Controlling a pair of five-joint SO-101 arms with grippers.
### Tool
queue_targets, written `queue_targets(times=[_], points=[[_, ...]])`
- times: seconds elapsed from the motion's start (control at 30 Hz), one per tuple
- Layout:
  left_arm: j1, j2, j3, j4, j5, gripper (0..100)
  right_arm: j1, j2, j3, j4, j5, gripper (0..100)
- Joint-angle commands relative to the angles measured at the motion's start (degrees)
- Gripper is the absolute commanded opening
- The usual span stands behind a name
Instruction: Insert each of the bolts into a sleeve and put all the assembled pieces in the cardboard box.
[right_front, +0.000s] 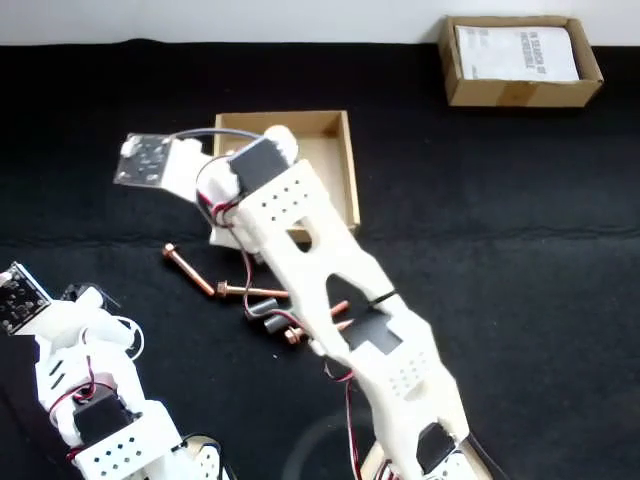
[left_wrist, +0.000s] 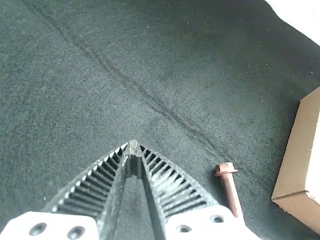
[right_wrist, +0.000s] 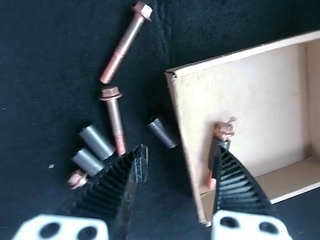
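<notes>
The right end effector (right_wrist: 180, 148) is partly open astride the box (right_front: 351, 170) wall, upper centre of the high view, a bolt (right_wrist: 223, 130) lying inside, so a drop-off looks finished. Next it must fetch a loose bolt (right_front: 188, 270) and sleeve (right_front: 262, 308) mid-frame; the left end effector (left_wrist: 132, 148) sits closed, empty.

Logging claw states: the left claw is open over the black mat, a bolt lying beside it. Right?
No: the left claw is shut, as the left wrist view shows. It is indeed over the black mat, with a bolt lying beside it.
</notes>
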Motion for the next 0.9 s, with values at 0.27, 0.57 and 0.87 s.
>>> queue_targets(times=[0.27, 0.57, 0.87], points=[[0.5, -0.3, 1.0, 0.0, -0.1, 1, -2.1, -21.0, 33.9, 0.8, 7.8, 20.0], [0.4, -0.5, 1.0, 0.1, -0.1, 1, 2.1, -21.1, 45.9, -13.8, 17.1, 20.0], [0.3, -0.7, 1.0, 0.1, -0.1, 1, 4.6, -12.1, 48.4, -24.0, 22.0, 20.0]])
